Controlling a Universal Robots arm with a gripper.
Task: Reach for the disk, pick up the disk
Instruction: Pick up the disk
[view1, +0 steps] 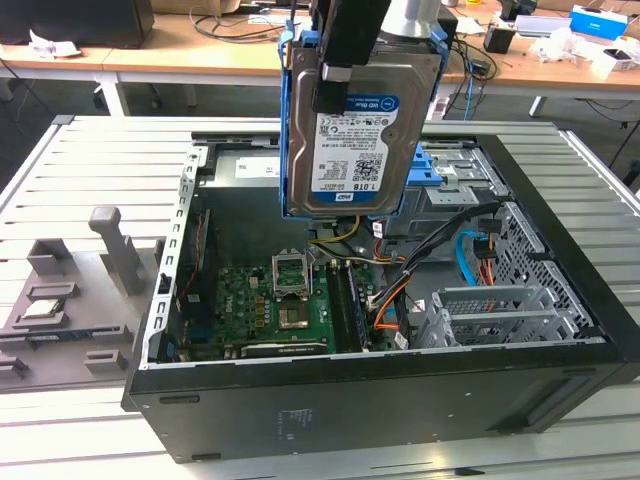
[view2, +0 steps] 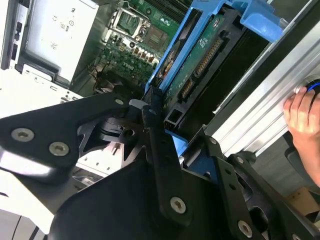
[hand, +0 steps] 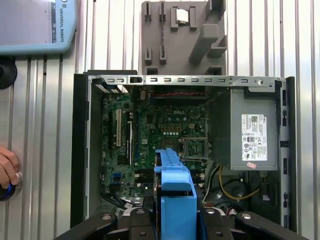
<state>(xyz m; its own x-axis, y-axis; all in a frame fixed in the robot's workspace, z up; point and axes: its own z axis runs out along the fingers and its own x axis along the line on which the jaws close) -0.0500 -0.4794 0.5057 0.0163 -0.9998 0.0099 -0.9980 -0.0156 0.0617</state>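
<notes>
Exterior view: the end effector (view1: 345, 60), entering at the upper centre of the frame, is clamped on the disk (view1: 355, 135) and holds it upright, label toward the camera, lifted clear above the open computer case (view1: 560, 330). The disk's blue rails run down both of its sides. Below it, at frame centre, lie the motherboard (view1: 270, 305) and its empty CPU socket (view1: 292, 275); a grey fixture block (view1: 70, 290) sits on the slatted table (view1: 100, 170) at the left edge.

Second wrist view: the end effector's black fingers (view2: 160, 150) close on the disk's edge near the frame centre, beside the blue rail. A person's hand (view2: 305, 125) rests at the right edge.

First wrist view: the disk (hand: 175, 200) hangs edge-on at the lower centre, directly over the motherboard (hand: 165, 130).

Risk, as judged: the hold appears narrow and near one end, so a slip or swing would likely drop the disk onto the motherboard or cables
</notes>
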